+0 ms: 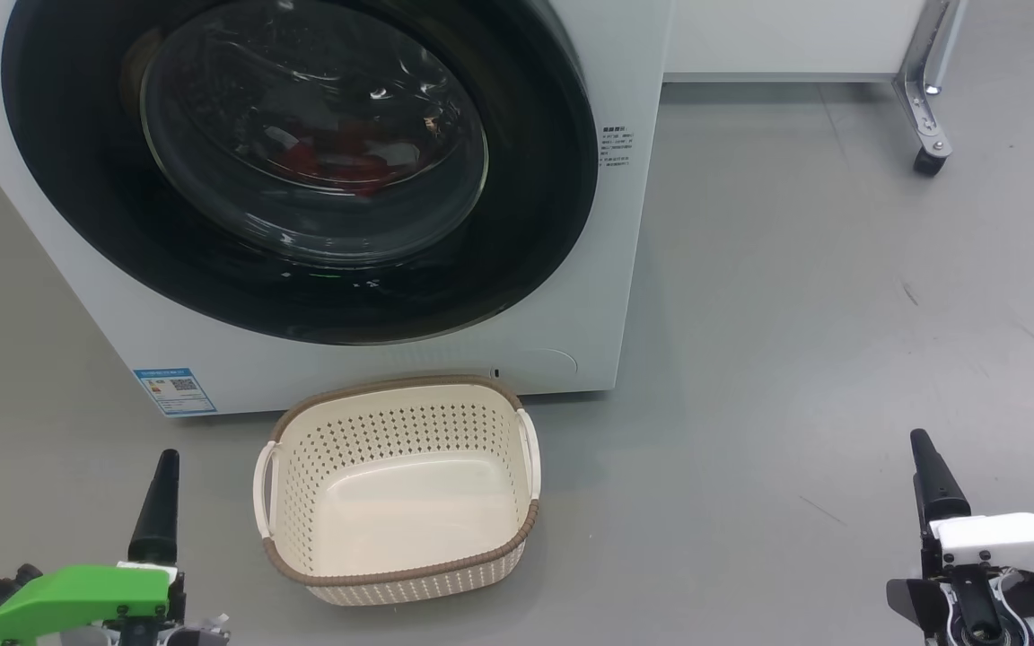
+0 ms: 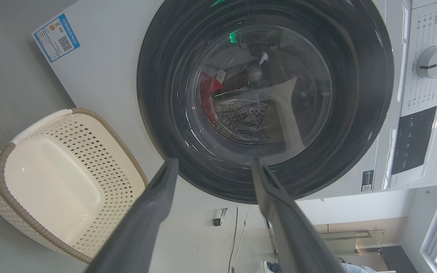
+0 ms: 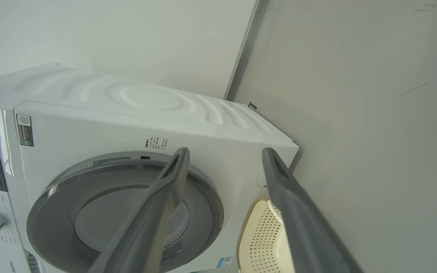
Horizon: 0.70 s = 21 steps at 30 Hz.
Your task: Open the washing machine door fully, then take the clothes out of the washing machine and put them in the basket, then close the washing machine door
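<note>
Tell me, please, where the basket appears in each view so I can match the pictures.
Head view: the basket, bottom centre.
Left wrist view: lower left.
Right wrist view: bottom edge, right of centre, cut off.
Shared landmark: the washing machine door, close by it every time.

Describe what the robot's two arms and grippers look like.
The left gripper has two long, dark grey, tapering fingers on a bright green plastic housing. The right gripper has matching dark fingers on a white housing with black fittings and screws.
</note>
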Available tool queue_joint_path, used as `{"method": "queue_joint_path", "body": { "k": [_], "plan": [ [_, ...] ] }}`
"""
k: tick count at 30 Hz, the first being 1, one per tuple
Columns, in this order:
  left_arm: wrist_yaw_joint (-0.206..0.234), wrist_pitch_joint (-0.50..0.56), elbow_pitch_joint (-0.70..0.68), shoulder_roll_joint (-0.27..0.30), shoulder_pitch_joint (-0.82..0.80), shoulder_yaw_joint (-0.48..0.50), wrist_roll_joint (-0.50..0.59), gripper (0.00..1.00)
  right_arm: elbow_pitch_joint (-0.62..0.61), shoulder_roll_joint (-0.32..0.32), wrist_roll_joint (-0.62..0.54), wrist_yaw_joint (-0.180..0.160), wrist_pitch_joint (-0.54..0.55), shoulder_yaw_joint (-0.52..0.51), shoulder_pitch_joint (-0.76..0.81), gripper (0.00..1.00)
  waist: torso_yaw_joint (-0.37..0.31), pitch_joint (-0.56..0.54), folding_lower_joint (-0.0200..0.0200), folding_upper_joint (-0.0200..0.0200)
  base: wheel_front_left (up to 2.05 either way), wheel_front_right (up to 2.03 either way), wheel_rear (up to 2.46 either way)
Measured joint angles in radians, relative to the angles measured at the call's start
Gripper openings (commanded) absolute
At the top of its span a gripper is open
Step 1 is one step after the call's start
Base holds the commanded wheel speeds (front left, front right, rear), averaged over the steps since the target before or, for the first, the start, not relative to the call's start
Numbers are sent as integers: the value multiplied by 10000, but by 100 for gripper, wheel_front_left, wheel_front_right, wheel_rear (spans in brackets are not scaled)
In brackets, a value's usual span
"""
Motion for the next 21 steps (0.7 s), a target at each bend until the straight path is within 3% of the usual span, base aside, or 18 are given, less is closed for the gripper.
{"method": "queue_joint_path", "body": {
  "k": [21],
  "plan": [
    [96, -815, -128, 756, -258, -773, 3850, 100, -324, -520, -3988, -92, -717, 1032, -519, 100, 10, 93, 0, 0, 0, 0, 0]
  ]
}}
